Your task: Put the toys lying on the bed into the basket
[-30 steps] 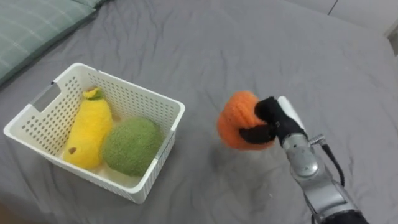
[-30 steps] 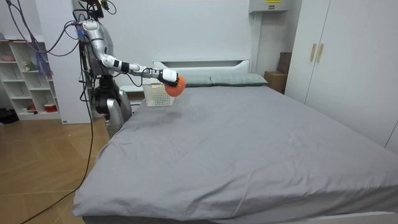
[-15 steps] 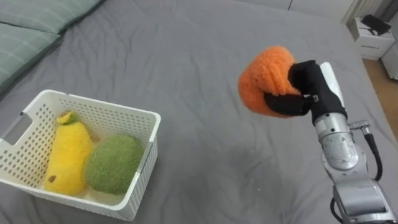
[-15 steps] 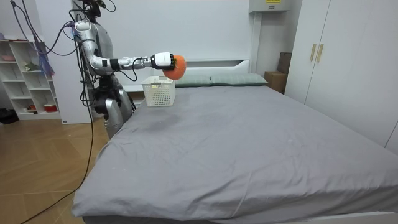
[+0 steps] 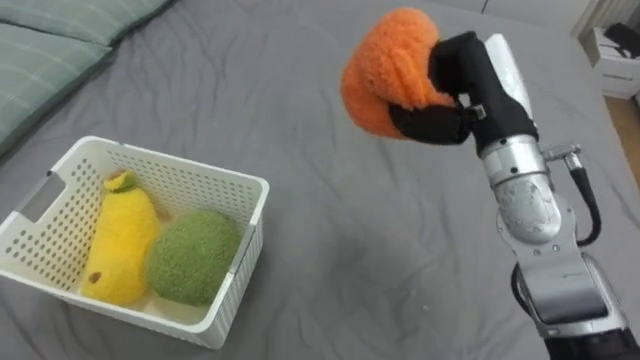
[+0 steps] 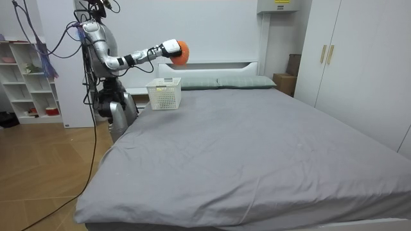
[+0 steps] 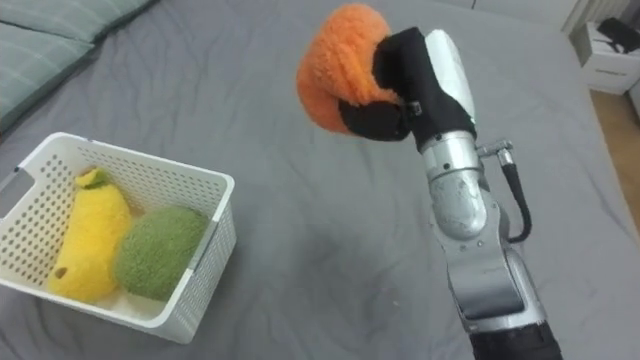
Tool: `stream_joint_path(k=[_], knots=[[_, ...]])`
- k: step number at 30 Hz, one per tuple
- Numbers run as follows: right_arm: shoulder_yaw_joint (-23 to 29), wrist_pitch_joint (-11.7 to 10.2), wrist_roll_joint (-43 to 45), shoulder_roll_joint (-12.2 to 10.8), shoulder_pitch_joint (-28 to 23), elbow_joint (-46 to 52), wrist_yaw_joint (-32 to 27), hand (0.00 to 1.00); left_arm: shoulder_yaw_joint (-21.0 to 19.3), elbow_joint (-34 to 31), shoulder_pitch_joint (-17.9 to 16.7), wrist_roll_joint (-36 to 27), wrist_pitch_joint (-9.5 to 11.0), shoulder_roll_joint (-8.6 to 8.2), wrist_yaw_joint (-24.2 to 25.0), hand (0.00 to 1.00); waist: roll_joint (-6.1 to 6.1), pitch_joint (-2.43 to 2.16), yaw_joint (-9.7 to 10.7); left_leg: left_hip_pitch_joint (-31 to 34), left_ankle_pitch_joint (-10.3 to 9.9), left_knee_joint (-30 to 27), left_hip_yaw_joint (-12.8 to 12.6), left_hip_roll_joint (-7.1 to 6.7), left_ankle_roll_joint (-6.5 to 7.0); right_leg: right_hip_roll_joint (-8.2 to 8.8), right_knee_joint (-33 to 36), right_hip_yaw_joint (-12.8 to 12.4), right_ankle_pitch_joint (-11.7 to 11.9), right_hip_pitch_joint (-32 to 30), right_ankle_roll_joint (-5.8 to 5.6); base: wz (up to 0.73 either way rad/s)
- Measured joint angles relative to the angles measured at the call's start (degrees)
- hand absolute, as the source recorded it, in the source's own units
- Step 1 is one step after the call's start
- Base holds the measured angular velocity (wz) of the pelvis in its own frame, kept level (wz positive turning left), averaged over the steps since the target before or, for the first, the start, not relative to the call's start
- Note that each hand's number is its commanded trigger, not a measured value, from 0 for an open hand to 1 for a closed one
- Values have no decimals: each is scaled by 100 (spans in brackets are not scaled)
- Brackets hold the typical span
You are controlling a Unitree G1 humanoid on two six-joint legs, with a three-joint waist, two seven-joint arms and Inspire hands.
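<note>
white basket (image 5: 180, 163) holding yellow toy (image 5: 120, 245), green toy (image 5: 193, 255)

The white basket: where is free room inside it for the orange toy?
Bare room: the strip between the green toy and the far rim of the basket, right of the yellow toy. The near half is crowded by both toys.
</note>
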State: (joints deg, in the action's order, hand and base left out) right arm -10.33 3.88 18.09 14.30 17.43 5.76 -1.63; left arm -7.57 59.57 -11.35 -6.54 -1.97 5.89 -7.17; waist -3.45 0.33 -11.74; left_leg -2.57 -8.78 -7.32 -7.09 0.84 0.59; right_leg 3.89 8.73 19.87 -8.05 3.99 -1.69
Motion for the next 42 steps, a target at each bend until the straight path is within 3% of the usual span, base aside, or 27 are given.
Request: stream_joint_path(k=[2, 6, 12, 18, 23, 24, 26, 27, 28, 30, 34, 42], knots=[[-122, 8, 39, -80, 67, 1, 76, 100, -25, -5, 34, 75, -10, 5, -3, 0, -53, 14, -132, 19, -1, -1, 39, -2, -3, -2, -6, 30, 0, 0, 0, 9], [-617, 253, 248, -211, 214, -15, 249, 100, 97, -151, 77, 171, -45, 17, -8, 0, -117, 31, -372, 115, -1, -43, 181, -22, -2, 15, -8, 167, 0, -15, -1, 15], [-1046, 258, 245, -376, 237, -214, 380, 100, 177, -212, 102, 192, -46, 13, -16, 0, -127, 41, -761, 130, 7, -57, 300, -42, 0, 29, -17, 298, -1, 31, -3, 11], [-1316, 264, 241, -450, 408, -714, 593, 100, 214, -222, 113, 242, -47, 42, -15, 0, -175, 83, -865, 239, 9, -136, 521, -75, 1, 54, -20, 509, -7, 77, -12, 17], [-1379, 332, 221, -469, 411, -972, 630, 100, 209, -222, 121, 240, -58, 65, -15, 0, -262, 79, -1047, 297, 18, -216, 596, -90, 4, 67, -19, 616, -7, 88, -12, 10], [-1379, 334, 218, -503, 411, -1059, 631, 97, 207, -222, 119, 240, -58, 67, -15, 0, -283, 79, -1073, 300, 19, -223, 616, -96, 5, 75, -17, 648, -7, 99, -13, 8], [-1385, 337, 209, -550, 411, -1188, 631, 75, 205, -221, 128, 243, -60, 87, -15, 0, -323, 80, -1097, 315, 24, -225, 653, -109, 10, 84, -16, 678, -9, 103, -16, 9], [-1404, 352, 214, -579, 411, -1258, 630, 56, 206, -215, 129, 255, -67, 108, -14, 0, -346, 80, -1124, 321, 26, -225, 679, -119, 13, 90, -16, 698, -10, 105, -17, 8], [-1431, 355, 223, -583, 411, -1318, 630, 21, 205, -215, 129, 300, -82, 121, -14, 0, -365, 76, -1142, 331, 28, -225, 697, -127, 16, 97, -16, 706, -12, 104, -20, 9], [-1450, 354, 224, -590, 412, -1447, 618, 0, 206, -214, 151, 376, -138, 135, -13, 0, -390, 73, -1188, 333, 31, -223, 714, -139, 21, 102, -16, 699, -17, 103, -28, 5], [-1589, 355, 247, -595, 412, -1719, 606, 0, 204, -211, 181, 376, -185, 149, -7, 0, -438, 72, -1227, 359, 39, -225, 735, -145, 23, 106, -16, 706, -17, 93, -28, 2], [-1596, 377, 354, -587, 411, -1869, 544, 0, 210, -218, 282, 396, -317, 145, -11, 0, -401, 98, -1209, 391, 41, -234, 729, -145, 25, 108, -16, 712, -17, 57, -28, 0]])
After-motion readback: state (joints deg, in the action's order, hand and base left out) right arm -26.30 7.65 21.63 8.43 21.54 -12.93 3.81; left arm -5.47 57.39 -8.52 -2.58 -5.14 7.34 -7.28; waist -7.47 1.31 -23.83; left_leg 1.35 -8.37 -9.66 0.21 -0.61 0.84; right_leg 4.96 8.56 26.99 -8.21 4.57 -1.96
